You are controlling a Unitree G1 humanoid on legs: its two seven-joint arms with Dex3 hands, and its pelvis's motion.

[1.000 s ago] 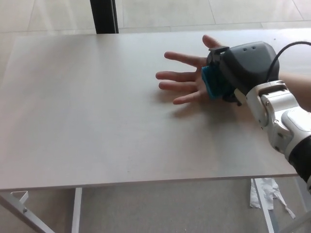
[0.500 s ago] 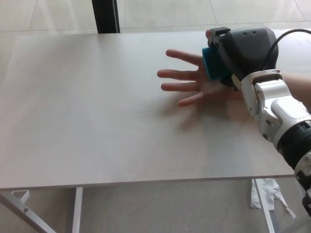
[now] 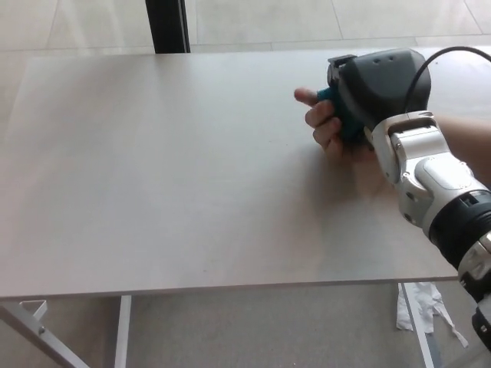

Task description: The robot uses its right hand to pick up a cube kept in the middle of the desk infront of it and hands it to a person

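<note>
Handover in the upper right of the frame: your robot's black right hand is clamped on the small teal cube.

A person's bare hand has curled its fingers around the cube's left side, above the pale wooden desk. You can judge the cube light, rigid and smooth, best taken across opposite flat faces. You'll find no brand, label or writing legible anywhere. The left hand is out of view.

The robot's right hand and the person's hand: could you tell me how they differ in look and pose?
The robot's right hand is a dark, bulky shell above; the person's hand is bare, beneath it. The robot's fingers are hidden; the person's fingers are curled. Both meet at the teal cube.
</note>
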